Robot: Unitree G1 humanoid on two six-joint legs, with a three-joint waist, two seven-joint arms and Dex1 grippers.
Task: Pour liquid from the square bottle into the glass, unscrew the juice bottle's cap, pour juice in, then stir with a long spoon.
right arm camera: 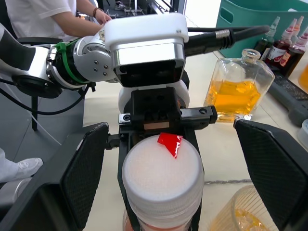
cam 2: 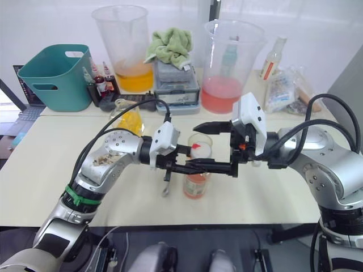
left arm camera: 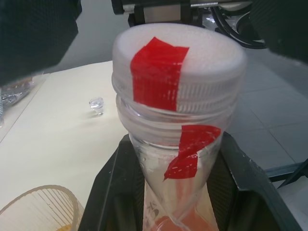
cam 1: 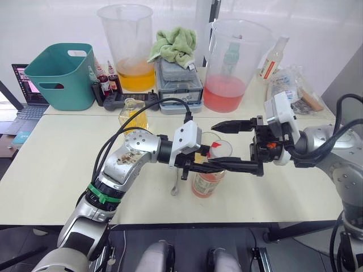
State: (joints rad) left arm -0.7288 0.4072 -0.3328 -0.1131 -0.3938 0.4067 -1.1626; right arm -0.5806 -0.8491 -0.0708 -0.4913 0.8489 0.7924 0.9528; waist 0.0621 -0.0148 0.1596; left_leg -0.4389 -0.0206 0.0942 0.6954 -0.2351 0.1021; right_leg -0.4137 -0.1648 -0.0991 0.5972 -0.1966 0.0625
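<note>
The juice bottle [cam 1: 205, 182] stands upright near the table's front, with my left gripper [cam 1: 203, 168] shut on it just below the neck. Its whitish cap [left arm camera: 178, 62], marked with red tape, sits on the neck. My right gripper [cam 1: 218, 145] is open, one finger on either side of the cap and neither touching it. The glass [cam 2: 199, 143], with some yellow liquid in it, stands right behind the bottle. Farther back on the left is the square bottle [right arm camera: 239, 86], its neck open and yellow liquid inside. On the table beside the juice bottle lies the long spoon [cam 1: 174, 188].
A small clear stopper [left arm camera: 96, 104] lies on the table. At the back stand a teal basket [cam 1: 59, 73], two big jugs [cam 1: 127, 45] [cam 1: 229, 62], dropper bottles [cam 1: 105, 79], a grey box [cam 1: 178, 85] under a green cloth [cam 1: 174, 44], and a slim bottle [cam 1: 275, 56]. A person [right arm camera: 57, 14] sits nearby.
</note>
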